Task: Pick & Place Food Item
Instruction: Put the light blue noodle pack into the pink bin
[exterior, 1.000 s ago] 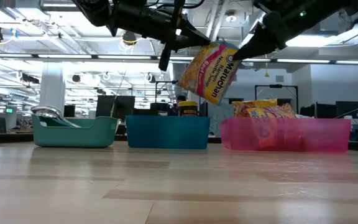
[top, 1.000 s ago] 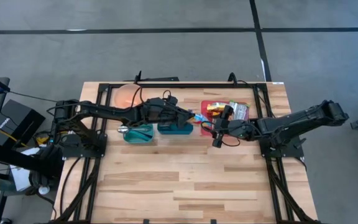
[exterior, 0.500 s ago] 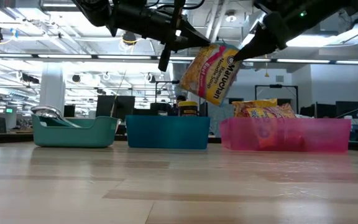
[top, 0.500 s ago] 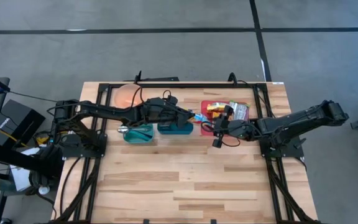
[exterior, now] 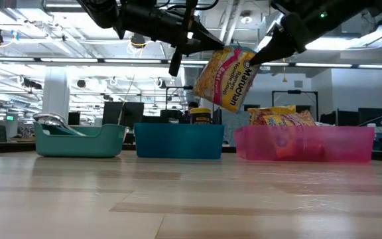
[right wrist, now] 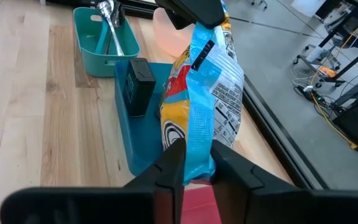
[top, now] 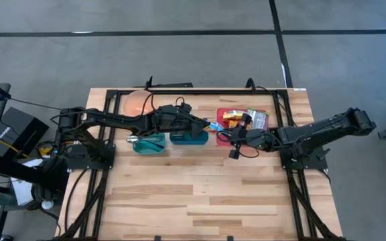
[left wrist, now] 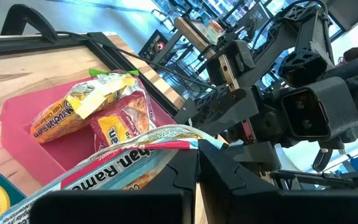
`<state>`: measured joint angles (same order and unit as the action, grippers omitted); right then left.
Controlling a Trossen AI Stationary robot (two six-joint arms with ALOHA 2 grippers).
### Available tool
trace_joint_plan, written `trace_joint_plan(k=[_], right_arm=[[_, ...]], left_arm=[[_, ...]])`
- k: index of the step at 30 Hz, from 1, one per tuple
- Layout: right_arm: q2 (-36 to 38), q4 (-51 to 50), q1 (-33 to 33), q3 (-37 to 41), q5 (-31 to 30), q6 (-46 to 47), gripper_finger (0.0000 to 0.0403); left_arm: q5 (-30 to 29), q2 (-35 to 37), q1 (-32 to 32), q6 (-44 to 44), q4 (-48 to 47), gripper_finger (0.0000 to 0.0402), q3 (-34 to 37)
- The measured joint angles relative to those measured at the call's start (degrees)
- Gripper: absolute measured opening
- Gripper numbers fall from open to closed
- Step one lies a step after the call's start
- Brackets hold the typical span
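Observation:
A yellow-and-red ramen packet (exterior: 225, 76) with blue sealed ends hangs in the air, tilted, above the gap between the blue bin (exterior: 179, 141) and the pink bin (exterior: 304, 145). My left gripper (exterior: 197, 41) is shut on its upper end, coming from the table's left. My right gripper (exterior: 254, 58) comes from the right and is closing on the opposite end. In the high view the packet (top: 214, 126) shows between the two grippers (top: 205, 123) (top: 232, 137). My left gripper pinches the packet's sealed end (left wrist: 180, 144) between its two fingers, coming nearly level from the table's left. The packet is lifted clear and hangs tilted beyond the fingers. My right gripper has the packet's blue sealed edge (right wrist: 199, 149) between its two fingers (right wrist: 171, 167), slanting down from the table's right. The packet stands on edge between the fingers, clear of the bins.
A teal bin (top: 149, 142) with a metal utensil stands left of the blue bin (top: 187, 137), which holds a dark box. The pink bin (top: 221, 115) holds several snack packets. A pink plate (top: 137, 102) lies at the far left. The table's near half is bare wood.
My right gripper has nearly shut on the packet's free end without moving from its place. The packet has tipped slightly in the air. My left gripper has kept its hold.

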<state>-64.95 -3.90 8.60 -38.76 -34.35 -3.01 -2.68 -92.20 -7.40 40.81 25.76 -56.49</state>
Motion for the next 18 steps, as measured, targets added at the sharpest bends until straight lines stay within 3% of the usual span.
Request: trace_joint_plan(k=[18], right_arm=[[0.0,0.0,0.0,0.0,0.0,0.0,0.0005]], left_arm=[[0.0,0.0,0.0,0.0,0.0,0.0045,0.0]])
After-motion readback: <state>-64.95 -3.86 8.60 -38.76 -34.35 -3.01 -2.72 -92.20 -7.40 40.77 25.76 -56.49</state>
